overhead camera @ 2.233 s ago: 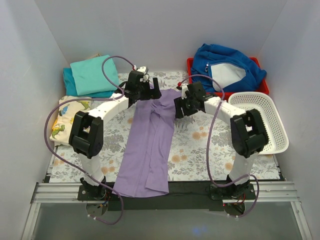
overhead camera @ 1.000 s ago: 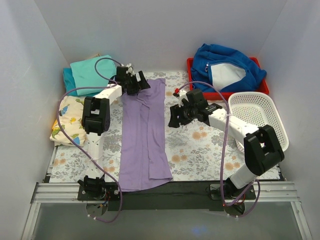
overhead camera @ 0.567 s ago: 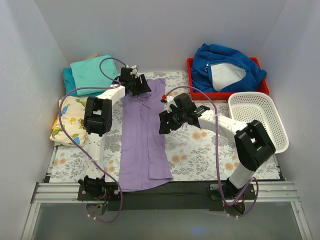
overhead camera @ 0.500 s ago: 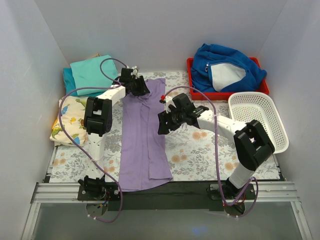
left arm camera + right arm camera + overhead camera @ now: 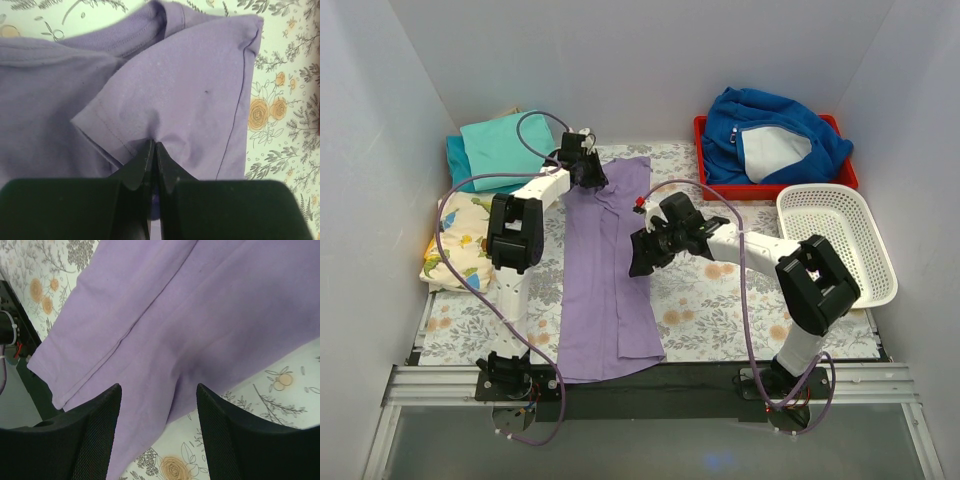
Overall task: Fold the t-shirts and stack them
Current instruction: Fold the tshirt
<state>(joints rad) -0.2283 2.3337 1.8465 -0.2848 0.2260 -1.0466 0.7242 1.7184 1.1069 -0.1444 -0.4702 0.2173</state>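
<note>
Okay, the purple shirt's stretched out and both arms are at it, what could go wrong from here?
The left gripper pinches only a small pucker of the purple t-shirt, so it might slip free under a pull. The right gripper hangs open over the layered right edge and may catch just one layer. The near hem overhangs the table and could snag.

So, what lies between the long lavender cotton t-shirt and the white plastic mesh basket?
Floral table cover, with the right arm stretched across it toward the lavender t-shirt; top view.
</note>
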